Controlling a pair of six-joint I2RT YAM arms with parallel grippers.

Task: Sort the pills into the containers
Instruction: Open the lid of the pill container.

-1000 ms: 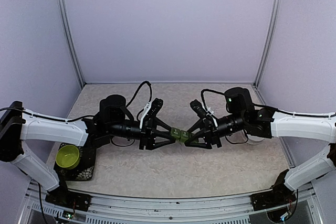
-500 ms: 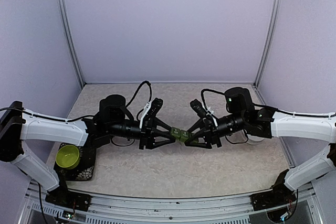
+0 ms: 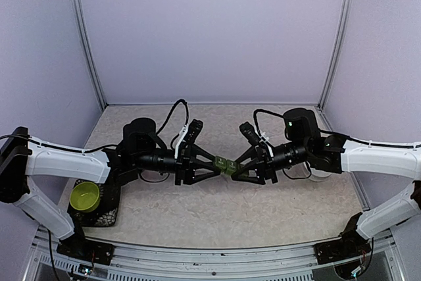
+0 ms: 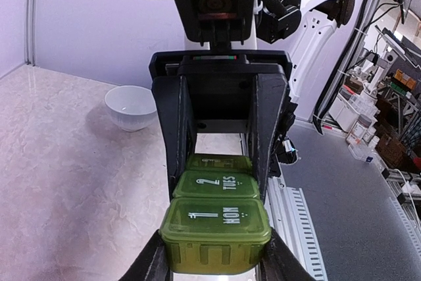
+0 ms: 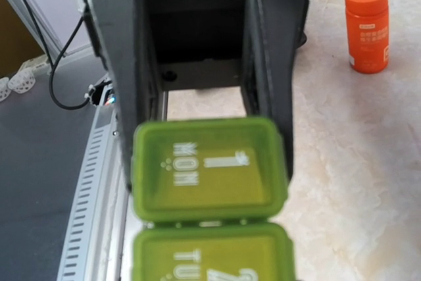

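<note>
The pill box (image 3: pixel 227 167) is held above the worktop's (image 3: pixel 197 218) middle. One end is pinched by the left fingers (image 4: pixel 151 262), the other by the right fingers (image 4: pixel 268 123).

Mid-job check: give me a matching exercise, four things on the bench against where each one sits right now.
Things:
1. pill box
2. white bowl
3. orange bottle
4. lime-green bowl

Places:
A. on the black tray at the near left
B. standing upright on the table, cap on
C. gripped between the left gripper and the right gripper, lids shut
D. resting on the table, mouth up

Pairs: 1-C, 2-D, 3-B, 4-A
</note>
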